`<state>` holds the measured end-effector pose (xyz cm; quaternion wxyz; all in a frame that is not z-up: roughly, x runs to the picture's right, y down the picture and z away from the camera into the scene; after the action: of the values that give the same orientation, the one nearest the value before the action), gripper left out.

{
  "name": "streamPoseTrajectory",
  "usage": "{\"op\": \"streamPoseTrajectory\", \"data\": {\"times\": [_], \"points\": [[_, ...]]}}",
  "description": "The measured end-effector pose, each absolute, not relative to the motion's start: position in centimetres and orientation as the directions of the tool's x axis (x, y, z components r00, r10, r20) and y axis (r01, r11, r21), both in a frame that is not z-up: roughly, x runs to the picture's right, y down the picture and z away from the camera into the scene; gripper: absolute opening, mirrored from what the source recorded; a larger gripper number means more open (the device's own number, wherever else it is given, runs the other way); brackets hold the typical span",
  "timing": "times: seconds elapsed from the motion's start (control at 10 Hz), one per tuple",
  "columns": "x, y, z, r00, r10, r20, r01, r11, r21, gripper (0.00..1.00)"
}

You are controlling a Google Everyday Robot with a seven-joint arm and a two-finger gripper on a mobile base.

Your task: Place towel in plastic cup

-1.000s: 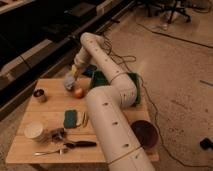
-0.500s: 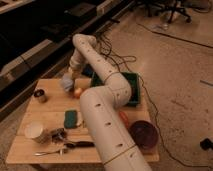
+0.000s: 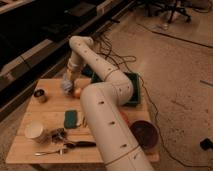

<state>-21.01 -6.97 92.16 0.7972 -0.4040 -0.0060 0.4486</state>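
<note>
A crumpled blue-grey towel [image 3: 66, 86] hangs from my gripper over the far edge of the wooden table [image 3: 47, 112], left of an orange fruit [image 3: 77, 92]. My gripper [image 3: 67, 82] is at the end of the white arm [image 3: 100, 65], closed on the raised towel, which partly covers it. A white plastic cup [image 3: 35, 131] stands upright near the table's front left, well away from the gripper.
A metal can [image 3: 40, 95] stands at the far left. A green sponge [image 3: 70, 119] lies mid-table and dark utensils [image 3: 67, 145] lie at the front. A green bin [image 3: 134, 92] sits on the right and a dark red bowl [image 3: 144, 134] at the front right. Cables run over the floor behind.
The upper arm has shifted only slightly. The gripper has stayed at the towel and sunk slightly towards the table.
</note>
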Motion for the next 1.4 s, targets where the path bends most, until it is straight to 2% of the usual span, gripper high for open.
{"op": "streamPoseTrajectory", "data": {"times": [0.6, 1.4], "points": [[-21.0, -5.5, 92.1, 0.644, 0.731, -0.226, -0.656, 0.376, -0.654, 0.0], [-18.4, -5.3, 91.8, 0.588, 0.781, -0.208, -0.674, 0.332, -0.66, 0.0]]}}
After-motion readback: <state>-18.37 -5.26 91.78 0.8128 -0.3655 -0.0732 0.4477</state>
